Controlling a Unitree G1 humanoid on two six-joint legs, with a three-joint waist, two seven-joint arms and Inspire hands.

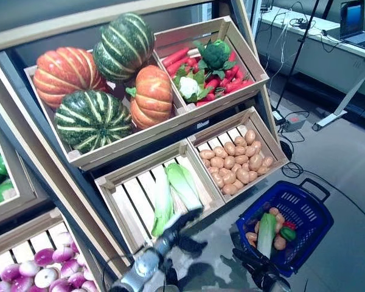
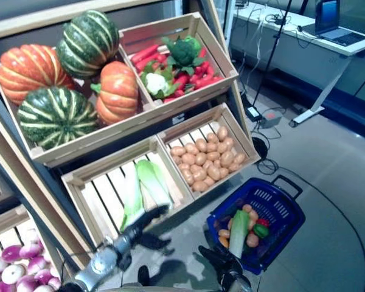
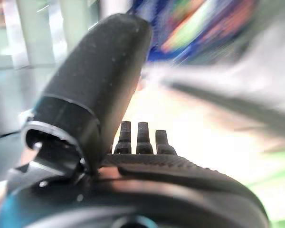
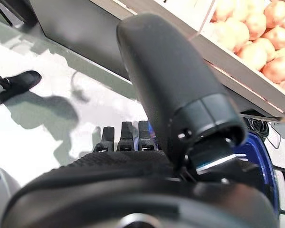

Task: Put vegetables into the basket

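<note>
A blue basket (image 1: 304, 205) stands on the floor at the lower right. It holds a long green-white vegetable (image 1: 266, 233), some potatoes and a green pepper. Two more green-white vegetables (image 1: 181, 182) lie in the lower left crate (image 1: 112, 181). My left hand (image 1: 184, 220) reaches up to that crate's front edge, fingers straight, holding nothing. My right hand (image 1: 254, 265) is low beside the basket's near corner, open and empty. In its wrist view the right hand's thumb (image 4: 173, 90) stands over the floor below the potato crate.
Potatoes (image 1: 236, 162) fill the lower right crate. Above are pumpkins (image 1: 94, 118) and a crate of red vegetables, broccoli (image 1: 215, 53) and cauliflower. Onions (image 1: 39, 267) lie in a bin at the lower left. A desk with a laptop (image 1: 356, 21) stands at the back right.
</note>
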